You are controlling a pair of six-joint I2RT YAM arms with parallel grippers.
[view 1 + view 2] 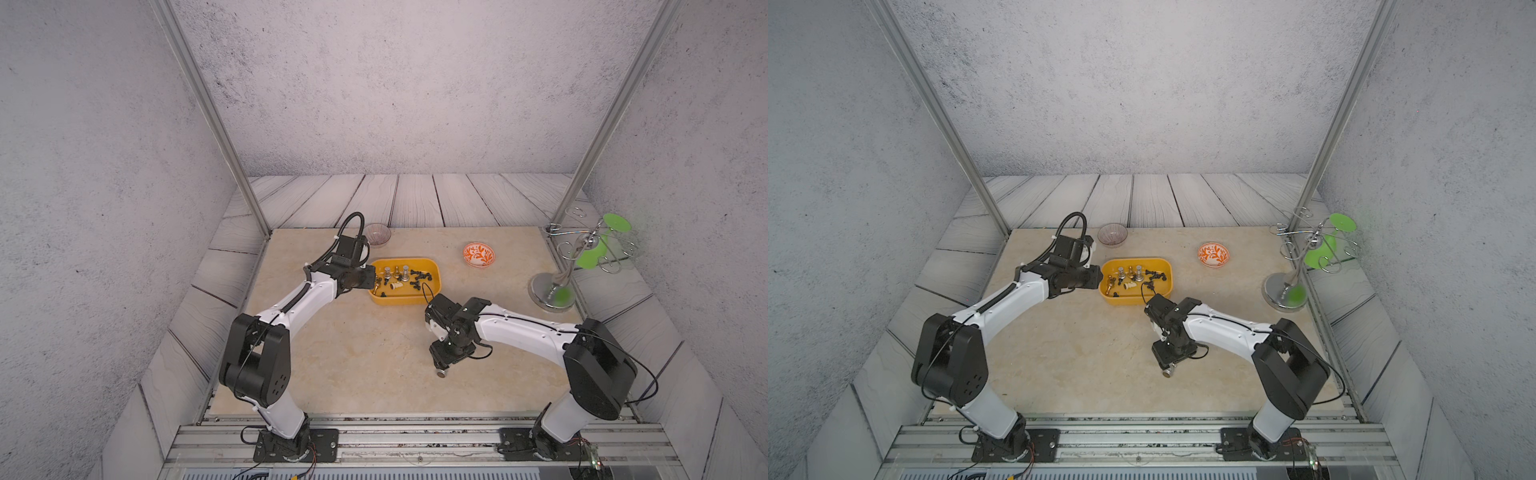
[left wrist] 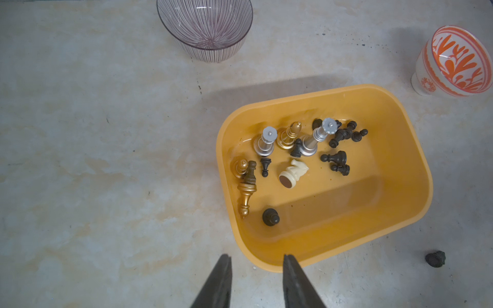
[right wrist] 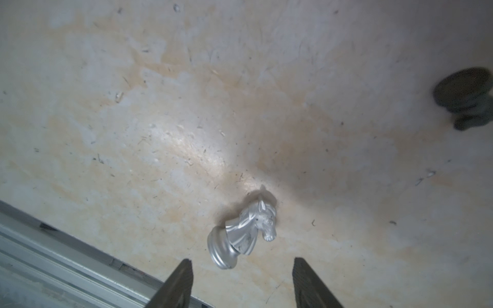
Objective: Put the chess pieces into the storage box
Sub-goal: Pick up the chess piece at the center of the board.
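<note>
Knight (image 3: 244, 232) lies untouched before parted right claw (image 3: 242, 264).

arms (image 1: 307, 299): white, black joints | cables (image 1: 353, 220): black | fingers (image 2: 218, 282): seemingly dark grey

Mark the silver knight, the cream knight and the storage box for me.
silver knight (image 3: 246, 230), right wrist view, on its neck.
cream knight (image 2: 294, 172), left wrist view, on its body.
storage box (image 2: 360, 202), left wrist view, on its bare floor.
</note>
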